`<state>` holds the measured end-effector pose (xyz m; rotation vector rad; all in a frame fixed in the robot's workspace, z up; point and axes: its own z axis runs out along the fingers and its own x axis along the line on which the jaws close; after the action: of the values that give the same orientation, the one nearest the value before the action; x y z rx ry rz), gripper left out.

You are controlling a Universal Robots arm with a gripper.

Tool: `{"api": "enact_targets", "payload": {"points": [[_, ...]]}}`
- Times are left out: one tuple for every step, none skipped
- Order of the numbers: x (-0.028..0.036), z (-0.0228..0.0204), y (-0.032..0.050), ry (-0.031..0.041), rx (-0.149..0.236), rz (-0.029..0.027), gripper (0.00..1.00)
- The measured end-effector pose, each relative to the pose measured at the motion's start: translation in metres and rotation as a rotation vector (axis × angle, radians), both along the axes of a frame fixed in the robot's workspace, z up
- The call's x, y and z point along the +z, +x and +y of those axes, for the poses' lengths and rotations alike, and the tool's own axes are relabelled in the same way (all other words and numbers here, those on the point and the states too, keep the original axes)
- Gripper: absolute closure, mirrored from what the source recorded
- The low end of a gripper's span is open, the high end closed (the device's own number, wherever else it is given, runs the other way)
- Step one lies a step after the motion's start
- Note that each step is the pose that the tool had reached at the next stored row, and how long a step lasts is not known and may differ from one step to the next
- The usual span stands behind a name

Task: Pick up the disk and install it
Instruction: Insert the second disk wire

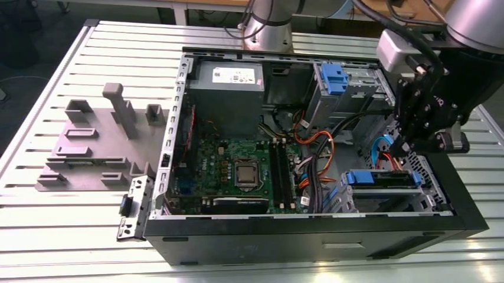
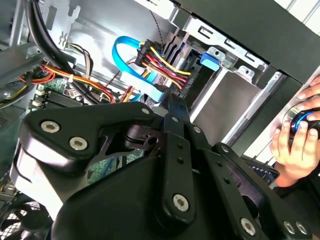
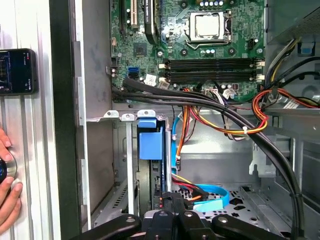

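In the exterior view, I see the gripper at the frame's right, over the open computer case; the disk sits in its lower-right bay. In the first wrist view, the disk stands centre frame in that bay. The jaws are closed.

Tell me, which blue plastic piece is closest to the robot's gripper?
The lower blue piece, in the bay right below the gripper. The other blue piece sits farther back, near the grey power box.

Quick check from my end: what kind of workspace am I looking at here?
Likely a lab or workshop test bench: an open computer case with its motherboard exposed lies on a slotted metal table, beside a grey fixture block.
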<state>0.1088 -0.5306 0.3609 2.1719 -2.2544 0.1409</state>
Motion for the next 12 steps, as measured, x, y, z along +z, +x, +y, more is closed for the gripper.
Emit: {"api": "enact_targets", "payload": {"points": [[0.0018,0.0006,0.0001,0.0,0.0,0.0007,0.89],[0.0034,0.0013,0.0002,-0.0001,0.0,0.0013,0.89],[0.005,0.002,0.0003,0.0001,0.0,0.0021,0.89],[0.0063,0.0027,0.0006,0.0,0.0,0.0034,0.89],[0.0073,0.0034,0.0009,0.0001,0.0,0.0055,0.89],[0.008,0.0041,0.0013,0.0001,0.0,0.0085,0.89],[0.0082,0.0044,0.002,0.0001,0.0,0.0131,0.89],[0.0082,0.0046,0.0025,0.0002,0.001,0.018,0.89],[0.0082,0.0048,0.003,0.0001,0.001,0.0226,0.89],[0.0082,0.0051,0.0033,0.0,0.002,0.0262,0.89],[0.0083,0.0056,0.0037,-0.0001,0.003,0.0292,0.89],[0.0083,0.0061,0.004,-0.0001,0.003,0.0319,0.89]]}}
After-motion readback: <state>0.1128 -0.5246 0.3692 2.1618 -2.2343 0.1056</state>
